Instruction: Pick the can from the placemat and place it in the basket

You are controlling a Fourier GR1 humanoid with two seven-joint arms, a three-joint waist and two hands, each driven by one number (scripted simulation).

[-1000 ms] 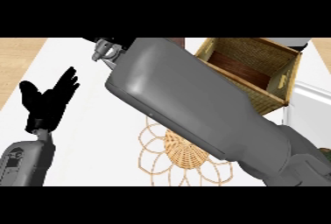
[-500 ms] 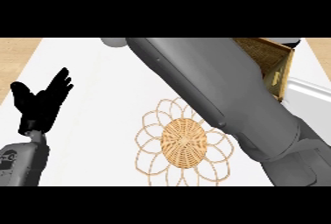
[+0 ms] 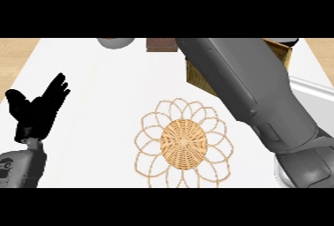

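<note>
- Forearm (image 3: pixel 251 95) from the right side, grey and bulky, running from the near right corner up toward the far edge, crossing over the basket (image 3: pixel 282 49), of which only a woven corner and rim show on either side of the arm.
- Right hand out of sight beyond the top of the view or hidden past the arm's far end; no telling whether its fingers are apart, together or clamped on anything.
- Can nowhere visible: not on the placemat (image 3: pixel 184 142), whose woven centre and looped petals lie bare near the middle of the counter (image 3: pixel 104 79). Possibly held at the unseen end of the right arm, but not confirmed by anything shown.
- Key relation, as a judgement: basket lying directly under the line of the right forearm, at the far right, so the right arm far nearer to it than the left; any lowering into the basket hangs on the unseen hand being above the opening.
- Left hand (image 3: pixel 38 110) at the near left, fingers straight and spread, pointing up, resting well apart from placemat and basket.
- Small grey round object (image 3: pixel 116 42) and a brown block (image 3: pixel 161 44) at the far edge, left of the basket.
</note>
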